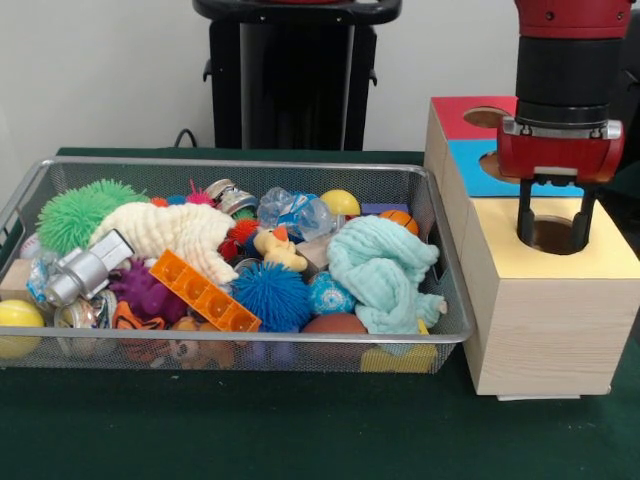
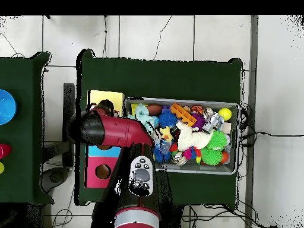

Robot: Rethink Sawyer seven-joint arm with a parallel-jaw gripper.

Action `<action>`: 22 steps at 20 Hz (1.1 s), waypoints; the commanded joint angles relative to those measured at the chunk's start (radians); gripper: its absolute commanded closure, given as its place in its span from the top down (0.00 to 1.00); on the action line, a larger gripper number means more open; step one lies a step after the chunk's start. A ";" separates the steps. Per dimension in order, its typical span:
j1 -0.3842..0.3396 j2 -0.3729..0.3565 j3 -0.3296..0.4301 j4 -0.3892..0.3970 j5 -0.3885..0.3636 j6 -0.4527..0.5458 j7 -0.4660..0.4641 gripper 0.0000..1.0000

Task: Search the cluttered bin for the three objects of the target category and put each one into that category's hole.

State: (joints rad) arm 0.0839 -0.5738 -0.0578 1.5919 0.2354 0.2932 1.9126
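Wire bin (image 1: pixel 440 250) packed full with toys, hand (image 1: pixel 555 228) filling yellow hole (image 1: pixel 552 235), green table (image 1: pixel 250 425) in front open

A green-covered table (image 1: pixel 250 435) carries a wire bin (image 1: pixel 440 335) and wooden box (image 1: pixel 545 330).

You have the gripper (image 1: pixel 556 232) hanging over the wooden box (image 1: pixel 545 315), its two black fingers (image 1: pixel 525 222) spread at either rim of the hole in the yellow panel (image 1: pixel 556 234), with nothing between them. At twelve o'clock from that panel lie the blue panel (image 1: pixel 473 172) and the red panel (image 1: pixel 456 114). At nine o'clock from the box sits the wire mesh bin (image 1: pixel 60 172), holding a mint cloth (image 1: pixel 380 272), a blue spiky ball (image 1: pixel 271 295), an orange block (image 1: pixel 203 290) and a green fuzzy ball (image 1: pixel 78 213).
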 commanded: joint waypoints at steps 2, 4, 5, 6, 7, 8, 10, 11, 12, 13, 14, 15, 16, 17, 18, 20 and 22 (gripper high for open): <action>-0.058 0.012 -0.030 0.053 -0.057 0.047 0.091 0.00; -0.048 0.015 -0.044 0.043 -0.059 0.058 0.094 0.00; -0.043 0.017 -0.051 0.038 -0.060 0.064 0.095 0.00; -0.040 0.017 -0.055 0.036 -0.064 0.058 0.093 0.00; -0.043 0.017 -0.053 0.034 -0.064 0.065 0.088 0.00; -0.046 0.016 -0.047 0.035 -0.061 0.071 0.085 0.00; -0.047 0.021 -0.049 0.024 -0.074 0.031 0.074 0.00; -0.056 0.024 -0.040 0.011 -0.081 0.029 0.055 0.00; -0.065 0.022 -0.029 0.009 -0.072 0.074 0.047 0.00; -0.068 0.019 -0.025 0.015 -0.068 0.092 0.050 0.00; -0.067 0.014 -0.025 0.022 -0.072 0.075 0.054 0.00; -0.065 0.011 -0.025 0.029 -0.071 0.072 0.062 0.00; -0.061 0.007 -0.026 0.037 -0.068 0.075 0.070 0.00; -0.054 -0.001 -0.032 0.041 -0.066 0.080 0.079 0.00; -0.045 -0.024 -0.038 0.047 -0.057 0.113 0.089 0.00; -0.023 -0.088 -0.058 0.044 -0.037 0.224 0.112 0.00; 0.005 -0.154 -0.096 -0.012 -0.029 0.415 0.144 0.00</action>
State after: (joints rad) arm 0.0628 -0.6087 -0.1228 1.5913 0.2185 0.3661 1.9126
